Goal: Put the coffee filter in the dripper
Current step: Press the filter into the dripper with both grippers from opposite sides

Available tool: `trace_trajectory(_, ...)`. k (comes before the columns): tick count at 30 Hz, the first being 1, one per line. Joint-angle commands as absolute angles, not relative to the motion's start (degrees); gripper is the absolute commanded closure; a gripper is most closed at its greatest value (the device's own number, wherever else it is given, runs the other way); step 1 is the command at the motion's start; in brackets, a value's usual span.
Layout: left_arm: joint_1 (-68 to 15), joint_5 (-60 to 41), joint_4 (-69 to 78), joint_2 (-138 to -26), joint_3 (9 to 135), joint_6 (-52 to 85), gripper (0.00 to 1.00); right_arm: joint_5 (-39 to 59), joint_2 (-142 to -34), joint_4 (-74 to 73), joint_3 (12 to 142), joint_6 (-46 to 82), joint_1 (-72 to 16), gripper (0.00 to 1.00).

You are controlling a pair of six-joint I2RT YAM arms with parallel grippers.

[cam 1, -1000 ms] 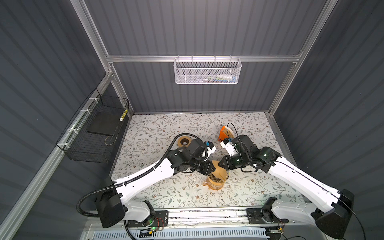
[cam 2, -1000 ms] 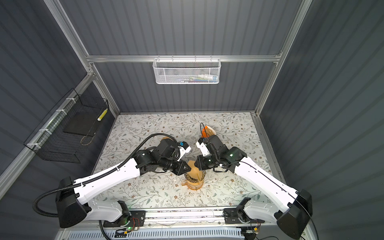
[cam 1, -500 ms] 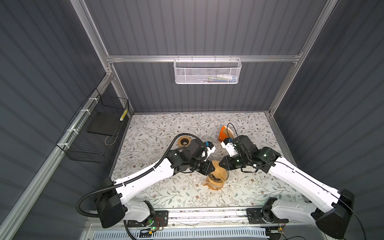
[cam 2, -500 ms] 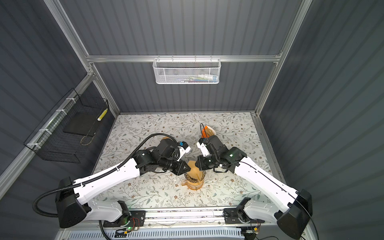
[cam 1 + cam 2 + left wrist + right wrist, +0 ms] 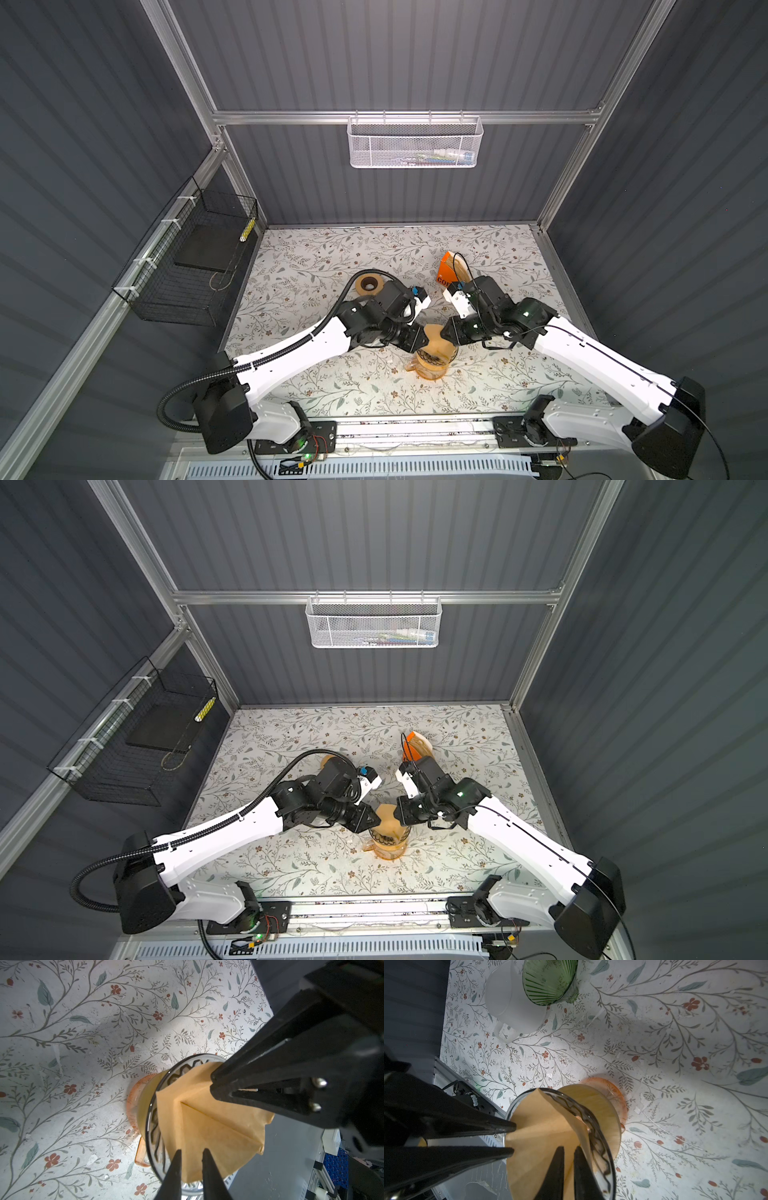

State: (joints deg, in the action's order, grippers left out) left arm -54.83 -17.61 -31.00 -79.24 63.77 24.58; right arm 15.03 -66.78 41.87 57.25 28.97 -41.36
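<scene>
Left wrist view: the coffee filter (image 5: 207,1124) stands as a half-opened cone with its point down inside the glass dripper (image 5: 152,1105), while its upper edge rises above the rim.

Against the pictures from 1 second ago, little has visibly moved. Both arms and the filter sit slightly lower, and the dripper is in the same place. I read this as a slow lowering in mid-placement: the filter is partly in but not yet let go or pressed against the ribbed wall, so the task looks nearly done rather than finished.

The left gripper (image 5: 191,1153) has its jaws drawn close with paper between them, pinching the filter's left edge. The right gripper (image 5: 212,1086) is likewise clamped on the opposite edge, with a sliver of paper showing between its jaws.

In both top views the 2 arms reach inward from the near corners of the table and meet near its middle. Their wrists bend downward and the grippers face each other just above the dripper (image 5: 432,368), with the filter (image 5: 436,337) spanning between them.
</scene>
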Motion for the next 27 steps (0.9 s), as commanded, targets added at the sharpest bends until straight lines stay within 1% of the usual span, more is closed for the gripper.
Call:
trace_trajectory(1,-55.0,-18.5,-30.3,-80.1,62.9,24.0,0.80,14.9,-66.0,40.9,56.3,29.1,-41.6,0.86)
trace_trajectory(27,-55.0,-18.5,-27.6,-80.8,61.1,25.5,0.80,14.6,-67.5,39.0,53.6,29.1,-41.7,0.86)
